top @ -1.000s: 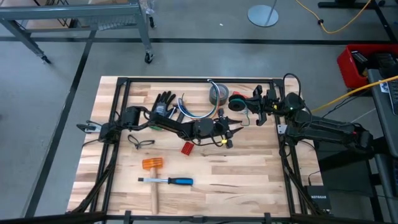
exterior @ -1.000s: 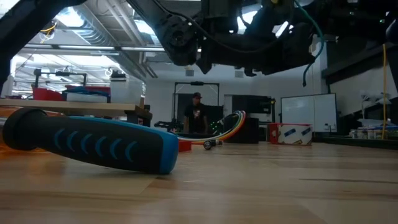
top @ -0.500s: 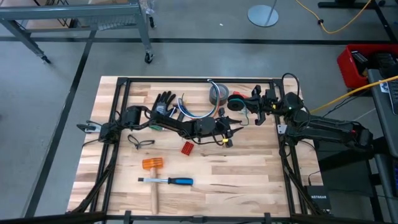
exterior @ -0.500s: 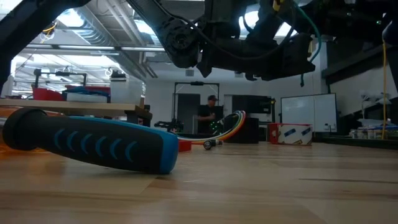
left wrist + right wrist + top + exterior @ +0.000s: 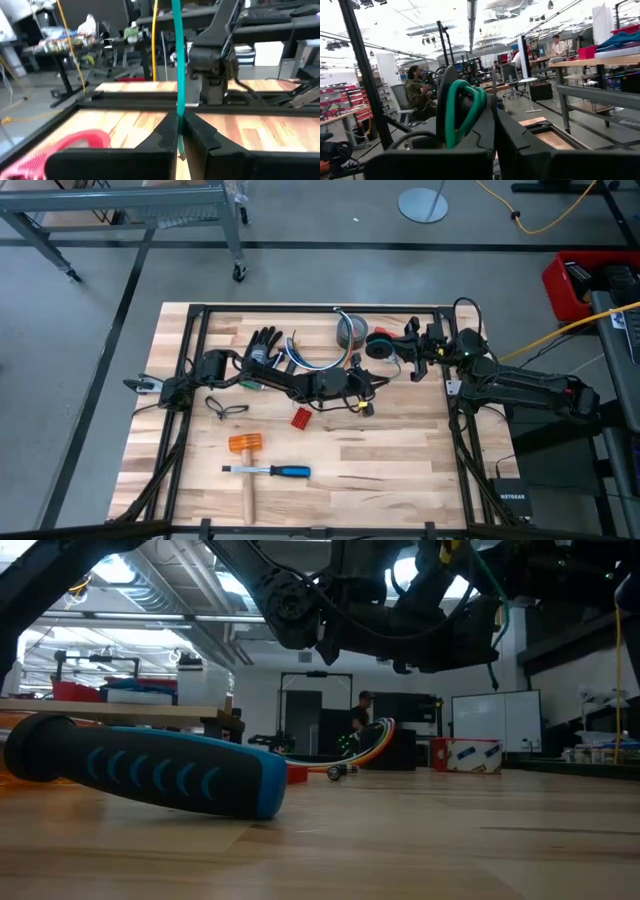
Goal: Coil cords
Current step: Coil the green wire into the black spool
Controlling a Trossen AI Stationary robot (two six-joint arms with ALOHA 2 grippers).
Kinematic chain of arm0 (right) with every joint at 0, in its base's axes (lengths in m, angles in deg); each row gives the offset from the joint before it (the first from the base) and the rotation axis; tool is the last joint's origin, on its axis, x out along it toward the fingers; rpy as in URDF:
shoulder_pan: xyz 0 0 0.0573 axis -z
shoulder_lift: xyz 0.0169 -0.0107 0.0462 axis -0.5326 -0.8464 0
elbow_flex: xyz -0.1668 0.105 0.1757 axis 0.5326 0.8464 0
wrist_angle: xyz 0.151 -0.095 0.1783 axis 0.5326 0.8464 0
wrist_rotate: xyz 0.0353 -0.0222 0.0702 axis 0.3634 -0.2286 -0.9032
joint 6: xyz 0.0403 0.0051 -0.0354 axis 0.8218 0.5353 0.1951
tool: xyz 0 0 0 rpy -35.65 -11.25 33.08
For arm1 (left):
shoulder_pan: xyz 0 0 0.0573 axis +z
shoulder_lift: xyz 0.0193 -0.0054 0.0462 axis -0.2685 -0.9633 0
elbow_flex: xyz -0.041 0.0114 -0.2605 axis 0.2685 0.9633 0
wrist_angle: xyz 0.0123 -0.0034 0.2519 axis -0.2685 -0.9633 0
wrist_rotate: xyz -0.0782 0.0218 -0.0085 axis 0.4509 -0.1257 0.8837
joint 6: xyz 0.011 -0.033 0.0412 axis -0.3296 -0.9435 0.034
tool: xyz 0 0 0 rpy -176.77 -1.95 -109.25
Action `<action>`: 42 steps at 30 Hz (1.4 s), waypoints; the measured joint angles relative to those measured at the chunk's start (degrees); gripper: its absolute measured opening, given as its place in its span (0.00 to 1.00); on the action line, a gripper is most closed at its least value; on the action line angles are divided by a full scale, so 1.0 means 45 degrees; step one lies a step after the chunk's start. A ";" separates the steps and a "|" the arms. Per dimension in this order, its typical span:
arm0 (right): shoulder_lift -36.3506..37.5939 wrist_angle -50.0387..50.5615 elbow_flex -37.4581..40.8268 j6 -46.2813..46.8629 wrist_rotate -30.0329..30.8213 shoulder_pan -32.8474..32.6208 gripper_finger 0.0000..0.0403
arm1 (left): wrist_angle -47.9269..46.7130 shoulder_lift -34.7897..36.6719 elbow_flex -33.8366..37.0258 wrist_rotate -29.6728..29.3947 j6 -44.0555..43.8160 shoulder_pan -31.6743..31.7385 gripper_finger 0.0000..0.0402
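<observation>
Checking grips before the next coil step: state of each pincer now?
Left pincer: closed on the green cord.
Right pincer: closed on the black spool of the green cord, which loops beside its fingers.

Grey concrete floor (image 5: 300, 270), metal trolley (image 5: 130, 210), whiteboard (image 5: 495, 720), ceiling strip lights (image 5: 471, 10), workbenches (image 5: 590, 62)

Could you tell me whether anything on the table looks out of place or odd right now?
Nothing is spilled or broken. One oddity: the green cord is off the table, stretched between the left gripper, shut on it, and the right gripper, which holds the black spool it is wound on.
</observation>
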 joint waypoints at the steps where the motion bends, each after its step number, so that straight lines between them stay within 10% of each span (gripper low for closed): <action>1: 0.0000 0.0002 0.0002 0.0001 -0.0081 0.0000 0.01 | -0.0164 0.0000 0.0000 -0.0117 -0.0209 0.0002 0.02; 29: 0.1885 0.7600 0.0008 -0.1720 -0.2193 0.0013 0.01 | -0.9678 0.2638 0.0029 -0.1010 -0.5800 0.0195 0.00; 42: 0.1875 0.9776 0.0008 -0.3104 -0.1544 0.0015 0.01 | -1.2443 0.2760 0.0029 0.0904 -0.7672 0.0507 0.00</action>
